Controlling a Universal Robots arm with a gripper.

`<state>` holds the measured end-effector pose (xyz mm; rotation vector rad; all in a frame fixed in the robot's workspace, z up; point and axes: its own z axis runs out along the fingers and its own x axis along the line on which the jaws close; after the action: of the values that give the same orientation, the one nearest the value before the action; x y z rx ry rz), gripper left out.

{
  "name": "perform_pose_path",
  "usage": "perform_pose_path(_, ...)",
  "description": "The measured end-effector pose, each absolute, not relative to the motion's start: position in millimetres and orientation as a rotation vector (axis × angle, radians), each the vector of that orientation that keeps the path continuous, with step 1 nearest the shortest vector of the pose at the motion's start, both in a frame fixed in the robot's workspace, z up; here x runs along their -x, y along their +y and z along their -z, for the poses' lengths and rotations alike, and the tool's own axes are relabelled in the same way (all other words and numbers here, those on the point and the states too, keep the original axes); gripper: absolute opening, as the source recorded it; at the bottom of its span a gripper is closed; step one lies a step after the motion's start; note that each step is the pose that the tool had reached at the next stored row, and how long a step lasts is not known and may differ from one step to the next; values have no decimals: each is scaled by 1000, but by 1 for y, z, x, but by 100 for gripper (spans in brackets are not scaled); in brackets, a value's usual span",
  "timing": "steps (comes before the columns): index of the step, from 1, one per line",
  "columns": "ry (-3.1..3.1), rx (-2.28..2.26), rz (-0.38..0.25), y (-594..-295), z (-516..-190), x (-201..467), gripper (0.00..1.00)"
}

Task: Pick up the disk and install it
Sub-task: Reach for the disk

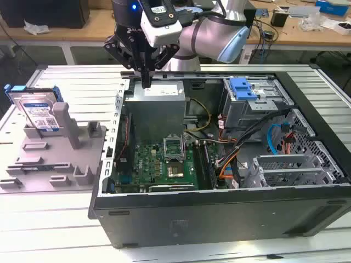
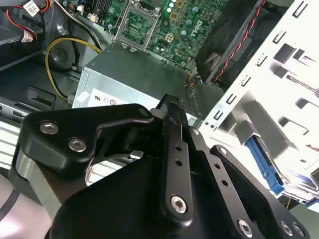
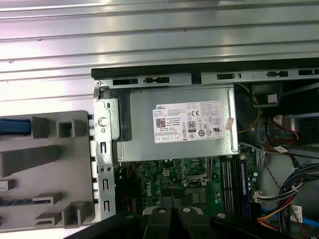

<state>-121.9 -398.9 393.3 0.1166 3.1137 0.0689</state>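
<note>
Tool [image 1: 146, 82] pinched closed, empty — hangs over power supply [image 1: 164, 109] edge; disk [image 1: 39, 112] stands in grey tray [image 1: 49, 164], well apart.

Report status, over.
Gripper shut, empty, above the power supply. Disk standing on grey tray, untouched. Case wall between them.

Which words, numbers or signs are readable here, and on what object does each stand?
Little text reads reliably.
The white label on the grey metal power supply box: 'DELL' and '80'; other print too small.
The white-and-blue label on the silver rectangular disk: blurred.
The green circuit board: 'DELL'; other markings too small.
</note>
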Motion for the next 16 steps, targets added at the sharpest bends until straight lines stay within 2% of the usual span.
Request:
perform_pose_path(14,3114,-117,-69,-399,-393,122,11)
perform_pose_path(16,3114,-116,-70,-398,-393,139,11)
